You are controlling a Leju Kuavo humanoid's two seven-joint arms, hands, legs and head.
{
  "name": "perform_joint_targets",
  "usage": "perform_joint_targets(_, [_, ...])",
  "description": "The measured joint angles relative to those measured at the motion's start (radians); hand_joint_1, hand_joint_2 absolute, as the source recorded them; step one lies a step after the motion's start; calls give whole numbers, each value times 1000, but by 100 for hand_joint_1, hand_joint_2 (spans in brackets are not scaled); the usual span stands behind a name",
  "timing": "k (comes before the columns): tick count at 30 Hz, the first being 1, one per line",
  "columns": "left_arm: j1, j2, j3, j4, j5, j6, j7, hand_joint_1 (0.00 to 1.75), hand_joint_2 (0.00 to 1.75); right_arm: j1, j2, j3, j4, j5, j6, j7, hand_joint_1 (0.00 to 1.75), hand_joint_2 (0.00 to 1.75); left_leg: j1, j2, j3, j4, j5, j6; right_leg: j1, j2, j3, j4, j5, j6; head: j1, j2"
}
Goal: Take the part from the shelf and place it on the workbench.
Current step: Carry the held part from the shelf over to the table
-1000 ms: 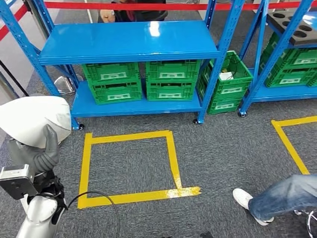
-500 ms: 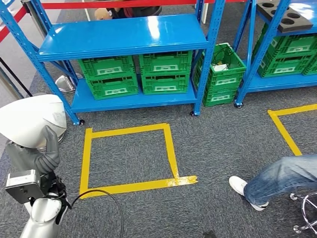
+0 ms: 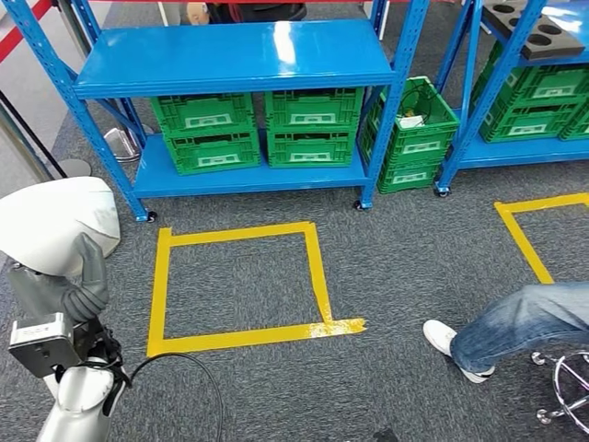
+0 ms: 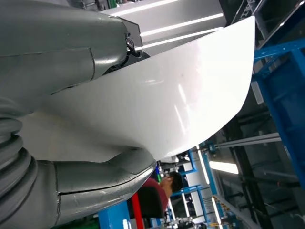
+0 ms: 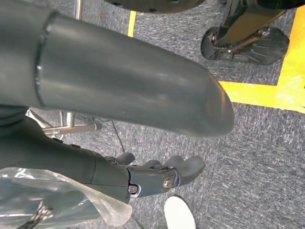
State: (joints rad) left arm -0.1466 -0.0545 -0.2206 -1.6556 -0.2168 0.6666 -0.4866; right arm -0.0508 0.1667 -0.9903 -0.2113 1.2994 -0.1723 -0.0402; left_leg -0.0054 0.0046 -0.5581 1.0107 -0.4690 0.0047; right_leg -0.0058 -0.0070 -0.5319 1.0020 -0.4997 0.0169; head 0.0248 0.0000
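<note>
Your left hand [image 3: 77, 285] grips the white part [image 3: 59, 224], thumb and fingers clamped on its curved shell, low on your left side, well short of the blue shelf [image 3: 233, 57]. Your right hand [image 5: 144, 143] hangs over grey carpet, fingers apart, holding nothing.

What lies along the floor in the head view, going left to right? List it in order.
Left hand holding the white part → yellow tape square → person's white shoe and jeans leg → chair base.
</note>
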Motion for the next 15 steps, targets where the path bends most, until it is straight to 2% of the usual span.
perform_joint_targets(6, [1, 3, 4, 0, 5, -11, -3, 175, 175, 0, -1, -1, 0, 0, 3, -2, 0, 0, -5, 0, -9, 1, 8, 11, -5, 0, -8, -2, 10, 13, 0, 0])
perform_joint_targets(15, [3, 11, 10, 0, 19, -38, -14, 175, 175, 0, -4, -6, 0, -13, 35, -11, 0, 0, -5, 0, -12, 2, 14, 12, -5, 0, -11, -1, 15, 14, -1, 0])
